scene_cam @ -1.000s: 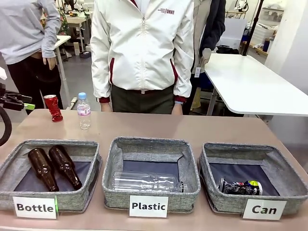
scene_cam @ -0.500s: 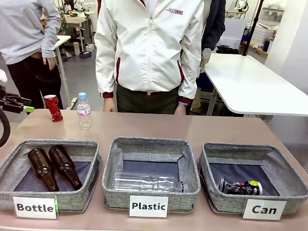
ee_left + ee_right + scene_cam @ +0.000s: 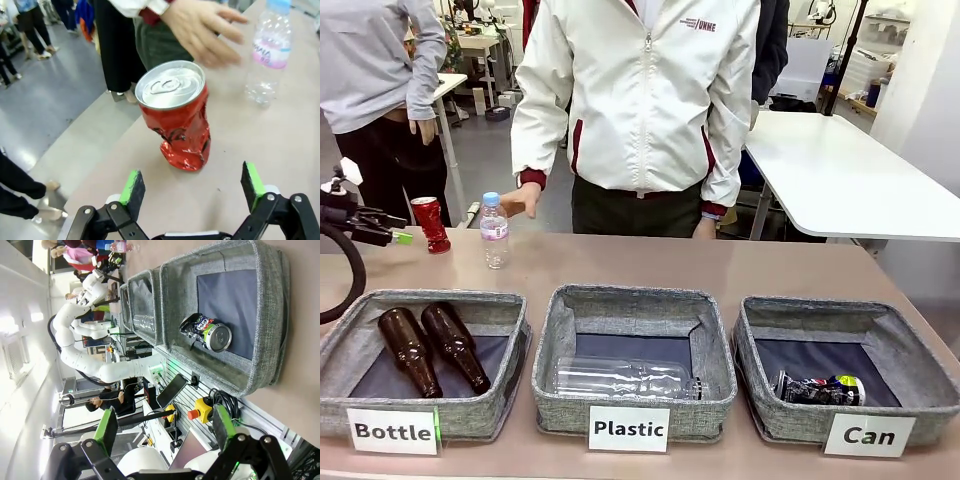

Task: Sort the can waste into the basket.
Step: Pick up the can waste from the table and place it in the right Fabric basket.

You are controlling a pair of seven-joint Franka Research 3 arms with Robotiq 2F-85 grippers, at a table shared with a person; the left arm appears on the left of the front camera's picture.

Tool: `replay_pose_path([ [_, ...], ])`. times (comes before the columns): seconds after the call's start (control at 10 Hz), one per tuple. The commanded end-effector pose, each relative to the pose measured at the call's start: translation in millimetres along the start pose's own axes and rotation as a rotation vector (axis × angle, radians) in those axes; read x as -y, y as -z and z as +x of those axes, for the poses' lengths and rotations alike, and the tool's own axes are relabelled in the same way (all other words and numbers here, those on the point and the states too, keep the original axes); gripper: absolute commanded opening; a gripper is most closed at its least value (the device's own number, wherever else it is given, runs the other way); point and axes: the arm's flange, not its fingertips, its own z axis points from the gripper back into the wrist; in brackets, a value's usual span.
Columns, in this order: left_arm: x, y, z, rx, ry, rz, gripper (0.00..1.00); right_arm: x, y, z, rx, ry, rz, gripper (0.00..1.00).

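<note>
Can waste (image 3: 818, 389) is sitting half sorted: dark can (image 3: 207, 332) in the basket (image 3: 820, 312), red can (image 3: 175, 117) awaiting the wide-open left gripper (image 3: 191, 172).

Grey fabric basket w/ white "Bottle" label (image 3: 420, 298), left on brown counter (image 3: 720, 270): two brown glass bottles (image 3: 456, 346) lying side by side inside. Middle grey fabric basket, "Plastic" label (image 3: 635, 295): clear plastic bottle (image 3: 625, 378) on its side. Small blue-capped water bottle (image 3: 494, 231) upright, far left of counter.
</note>
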Motion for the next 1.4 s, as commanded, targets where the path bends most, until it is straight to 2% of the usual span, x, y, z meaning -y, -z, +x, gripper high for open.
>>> replay_pose_path([
  [0.0,-10,14,-2,0.009,0.002,0.040,1.00,-1,-2,-3,-0.005,-0.019,-0.001,1.00],
  [0.1,-13,6,-3,0.000,0.005,0.063,1.00,-1,-2,-3,-0.005,-0.019,-0.001,1.00],
  [0.2,-12,-19,-1,0.008,0.001,0.063,1.00,-1,-2,-3,-0.005,-0.019,-0.001,1.00],
  [0.3,-5,-58,3,0.023,0.013,0.069,1.00,-1,-2,-3,-0.005,-0.019,-0.001,1.00],
  [0.5,28,-150,13,0.117,0.086,0.082,1.00,-1,-2,-3,-0.005,-0.019,-0.001,1.00],
  [0.6,42,-183,13,0.137,0.118,0.096,1.00,-1,-2,-3,-0.005,-0.019,-0.001,1.00],
  [0.8,62,-224,7,0.187,0.153,0.172,1.00,-1,-2,-3,-0.005,-0.019,-0.001,1.00],
  [0.9,65,-223,6,0.203,0.171,0.155,1.00,-1,-2,-3,-0.005,-0.019,-0.001,1.00],
  [1.1,53,-201,8,0.156,0.153,0.174,1.00,-1,-2,-3,-0.005,-0.019,-0.001,1.00],
  [1.3,42,-166,16,0.111,0.153,0.084,1.00,-1,-2,-3,-0.005,-0.019,-0.001,1.00],
])
